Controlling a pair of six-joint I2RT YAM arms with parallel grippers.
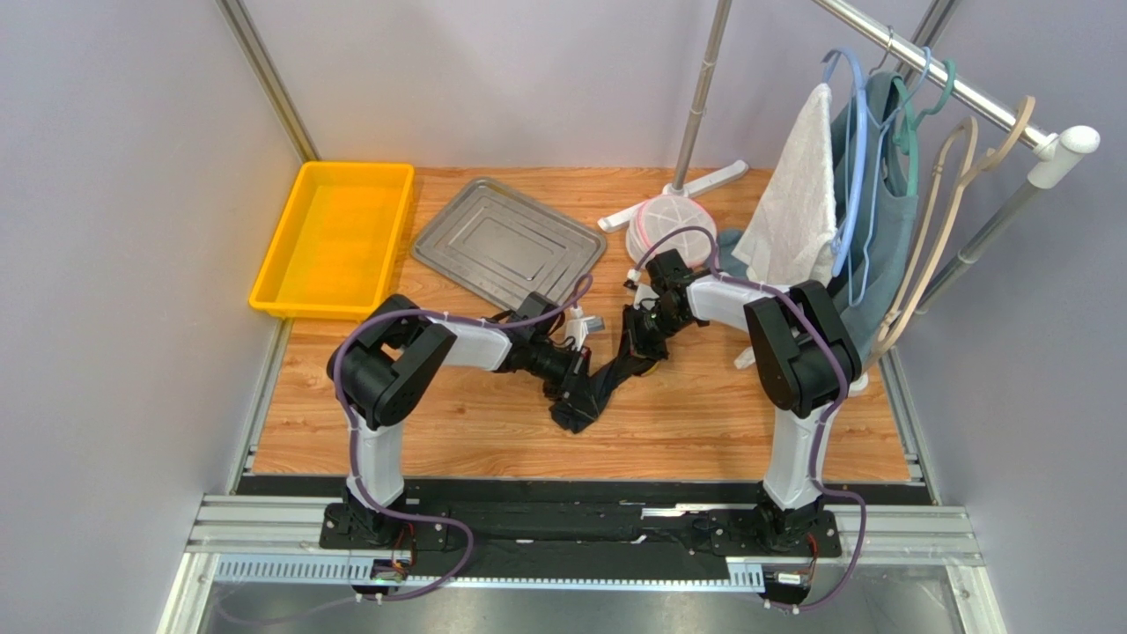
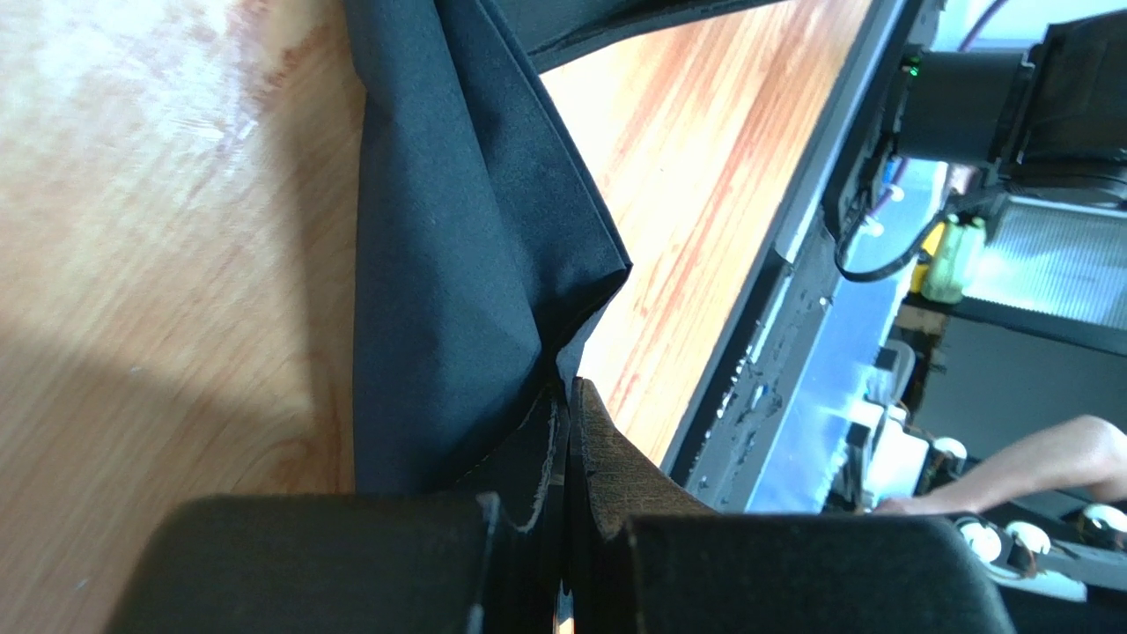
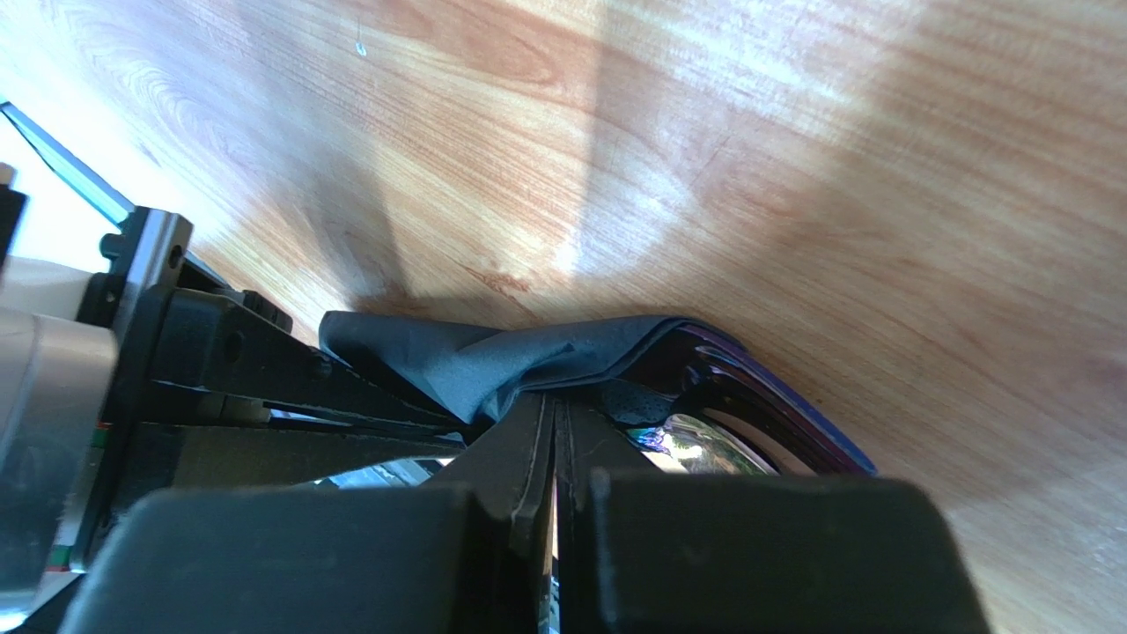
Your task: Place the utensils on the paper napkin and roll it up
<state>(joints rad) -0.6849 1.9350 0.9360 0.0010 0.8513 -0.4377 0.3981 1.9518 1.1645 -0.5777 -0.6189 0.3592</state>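
A robotics lab test cell: plain grey partition walls (image 1: 119, 264) and aluminium framing (image 1: 913, 528) enclose a wood-grain table (image 1: 701, 423) where two robot arms (image 1: 384, 370) are bolted, beside a yellow bin (image 1: 333, 238), metal tray (image 1: 509, 245) and garment rack (image 1: 926, 73).

The overhead view was evenly and softly lit and sharp throughout, with faint shadows on the table (image 1: 688, 423). In both wrist views glare bleached patches of the wood, broad shadows crossed it, and the near fingers (image 2: 331, 568) were blurred.
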